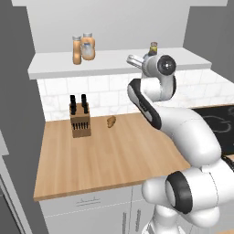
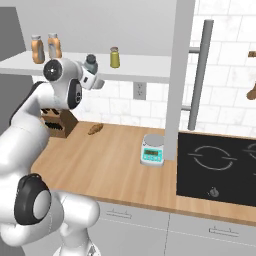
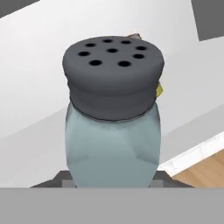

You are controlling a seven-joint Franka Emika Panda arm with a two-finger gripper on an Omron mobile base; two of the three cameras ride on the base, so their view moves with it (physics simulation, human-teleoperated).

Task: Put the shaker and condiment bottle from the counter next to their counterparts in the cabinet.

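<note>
My gripper [image 3: 112, 186] is clamped on the shaker [image 3: 113, 113], raised at the cabinet [image 2: 145, 74] ledge. The bottle [image 1: 77, 51] looks already shelved. Next, I judge, set it down upright just beside the yellow-green shaker [image 2: 115, 57], then let go.

The shaker [image 3: 113, 118] hides the fingers and most of the yellow-green shaker [image 3: 159, 89].

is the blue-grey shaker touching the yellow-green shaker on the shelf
Apart. In the right base view the blue-grey shaker sits left of the yellow-green shaker, with bare white shelf showing plainly between them.
</note>
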